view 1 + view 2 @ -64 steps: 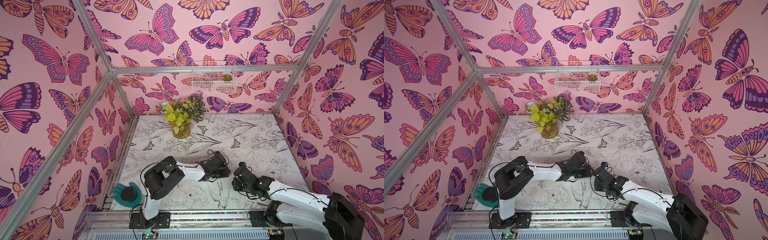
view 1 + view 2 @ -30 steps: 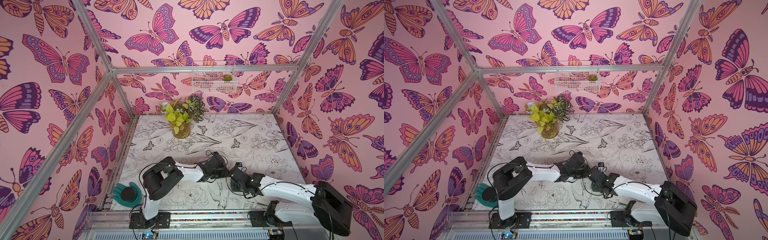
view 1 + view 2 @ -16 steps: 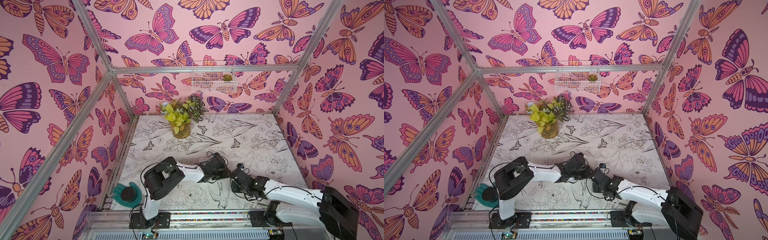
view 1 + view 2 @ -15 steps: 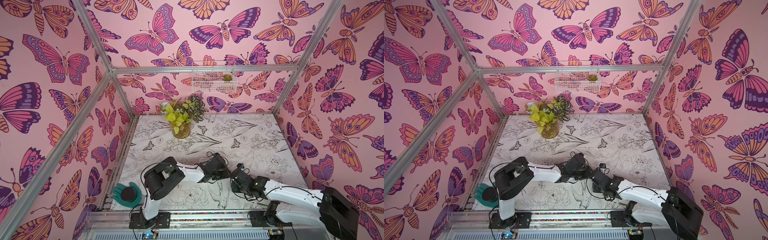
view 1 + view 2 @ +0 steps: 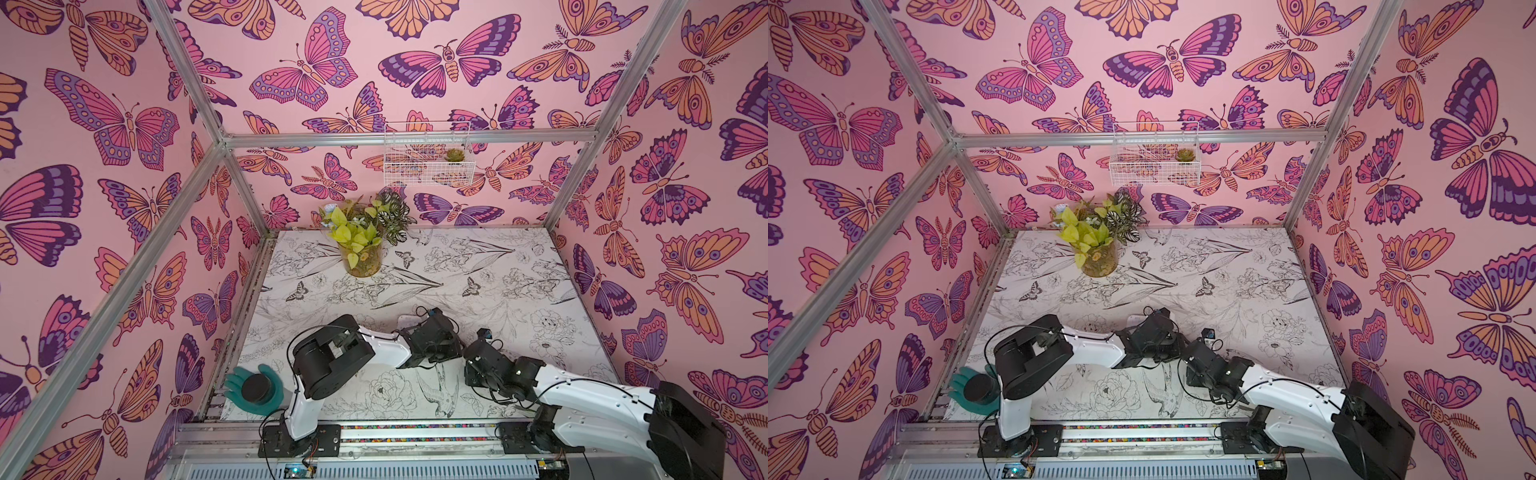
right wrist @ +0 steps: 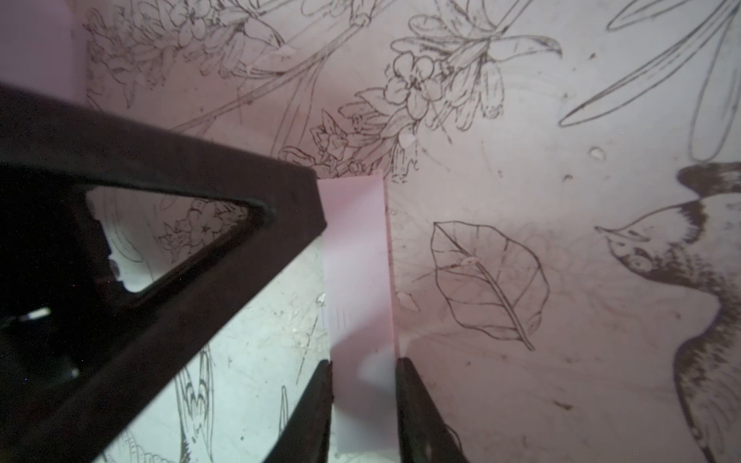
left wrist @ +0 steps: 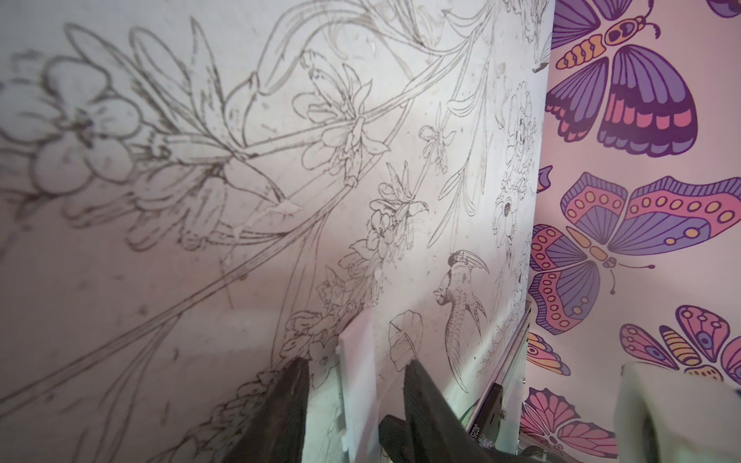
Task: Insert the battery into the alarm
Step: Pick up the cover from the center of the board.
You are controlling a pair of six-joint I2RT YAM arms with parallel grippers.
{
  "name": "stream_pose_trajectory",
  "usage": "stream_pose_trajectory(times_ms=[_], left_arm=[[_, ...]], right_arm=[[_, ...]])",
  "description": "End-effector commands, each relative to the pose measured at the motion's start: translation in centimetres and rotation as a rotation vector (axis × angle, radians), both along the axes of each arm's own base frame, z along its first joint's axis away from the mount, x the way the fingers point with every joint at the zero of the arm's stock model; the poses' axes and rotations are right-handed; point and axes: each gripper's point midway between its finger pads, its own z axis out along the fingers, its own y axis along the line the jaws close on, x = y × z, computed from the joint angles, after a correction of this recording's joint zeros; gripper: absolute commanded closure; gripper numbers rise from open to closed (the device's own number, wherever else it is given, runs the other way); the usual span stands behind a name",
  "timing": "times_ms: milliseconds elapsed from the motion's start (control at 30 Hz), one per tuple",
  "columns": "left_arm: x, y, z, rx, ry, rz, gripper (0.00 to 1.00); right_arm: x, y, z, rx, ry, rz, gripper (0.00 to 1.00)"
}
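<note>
A thin white plastic piece (image 6: 355, 260) with small ridge marks is clamped between the fingers of my right gripper (image 6: 365, 361), which is shut on it. Its far end reaches between the fingers of my left gripper (image 7: 355, 360), whose jaws stand open with a gap on each side of the piece (image 7: 359, 385). In a top view the two grippers meet tip to tip (image 5: 463, 353) low over the table's front middle. A white rounded shape (image 5: 409, 321) lies behind my left wrist; it may be the alarm, mostly hidden. The battery is out of view.
A glass vase of leafy plants (image 5: 361, 262) stands at the back left. A wire basket (image 5: 428, 166) hangs on the back wall. A teal hand-shaped stand with a black cylinder (image 5: 253, 388) sits off the front left corner. A metal rail (image 5: 415, 428) runs along the front.
The right gripper has closed its jaws further, and its elbow is in nearly the same place. The left arm has hardly moved.
</note>
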Motion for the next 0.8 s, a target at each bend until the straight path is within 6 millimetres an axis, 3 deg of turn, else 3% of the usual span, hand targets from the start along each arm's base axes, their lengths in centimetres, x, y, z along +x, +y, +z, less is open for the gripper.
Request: stream_pose_trajectory(times_ms=[0, 767], left_arm=[[-1.5, 1.0, -3.2, 0.067, 0.066, -0.013, 0.58], [-2.7, 1.9, -5.6, 0.08, 0.135, 0.004, 0.59]], right_arm=[[-0.2, 0.2, -0.2, 0.017, -0.001, 0.003, 0.71], [0.1, 0.5, 0.0, 0.11, -0.072, -0.007, 0.72]])
